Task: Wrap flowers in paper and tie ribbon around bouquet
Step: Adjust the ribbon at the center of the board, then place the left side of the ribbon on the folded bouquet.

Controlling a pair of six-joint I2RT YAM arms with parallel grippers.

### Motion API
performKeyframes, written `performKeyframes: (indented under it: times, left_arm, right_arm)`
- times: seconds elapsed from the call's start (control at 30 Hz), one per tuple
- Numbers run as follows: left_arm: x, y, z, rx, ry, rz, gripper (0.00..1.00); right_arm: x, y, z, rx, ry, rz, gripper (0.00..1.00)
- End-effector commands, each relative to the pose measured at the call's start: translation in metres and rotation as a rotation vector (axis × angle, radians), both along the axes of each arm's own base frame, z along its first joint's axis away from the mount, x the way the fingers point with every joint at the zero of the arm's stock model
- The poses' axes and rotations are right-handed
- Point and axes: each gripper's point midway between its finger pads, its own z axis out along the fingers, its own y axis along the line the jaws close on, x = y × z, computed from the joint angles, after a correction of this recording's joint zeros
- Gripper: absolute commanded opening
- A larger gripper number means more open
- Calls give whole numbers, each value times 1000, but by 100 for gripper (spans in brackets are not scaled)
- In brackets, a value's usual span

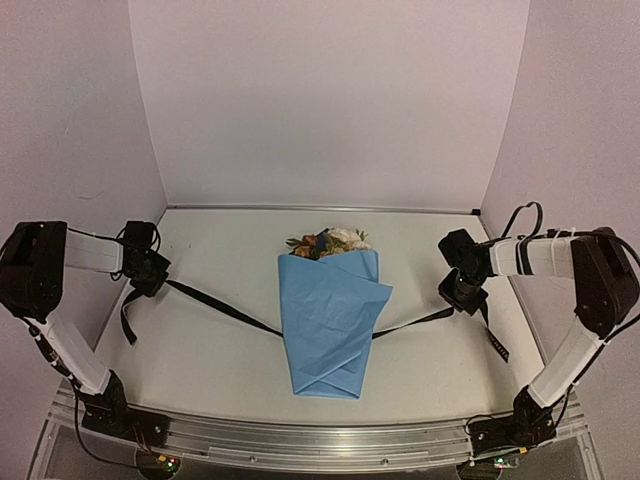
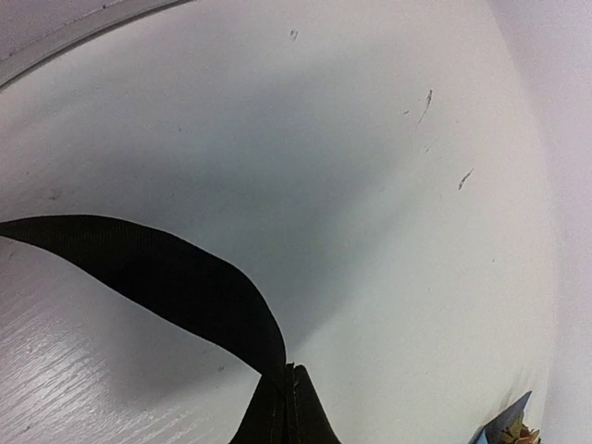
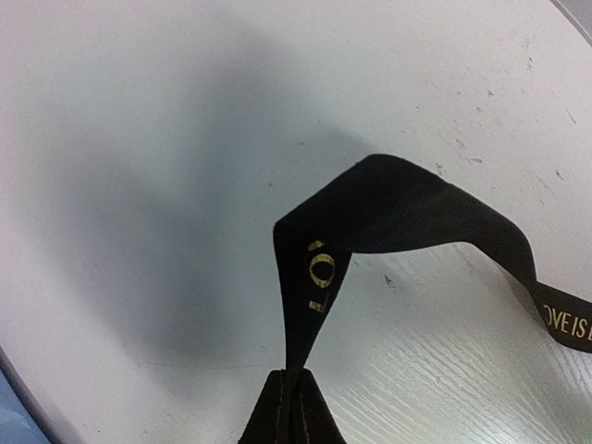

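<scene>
While the left gripper (image 1: 150, 274) and right gripper (image 1: 462, 290) each pinch the ribbon (image 1: 222, 307), cross ends evenly over the bouquet (image 1: 330, 320), keeping tension.

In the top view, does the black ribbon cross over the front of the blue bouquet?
No, the ribbon disappears under the bouquet at both its sides.

Light blue bouquet (image 1: 330, 320) lies mid-table, blooms (image 1: 330, 241) at far end, black ribbon (image 1: 220, 306) stretched across beneath.
</scene>
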Motion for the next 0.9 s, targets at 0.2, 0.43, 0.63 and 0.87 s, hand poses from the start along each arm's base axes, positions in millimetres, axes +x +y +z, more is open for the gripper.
performKeyframes:
  times: [0.2, 0.43, 0.63, 0.87]
  left_arm:
    - [46, 3, 36, 39, -183, -25, 0]
    - [55, -10, 32, -2, -193, -61, 0]
    - [32, -19, 4, -45, -130, -64, 0]
    - [21, -44, -7, -54, -115, -120, 0]
  right_arm:
    - [21, -7, 22, -97, -40, 81, 0]
    - [53, 4, 37, -97, -78, 123, 0]
    - [80, 7, 49, -124, -111, 159, 0]
    - [97, 4, 78, -123, -206, 188, 0]
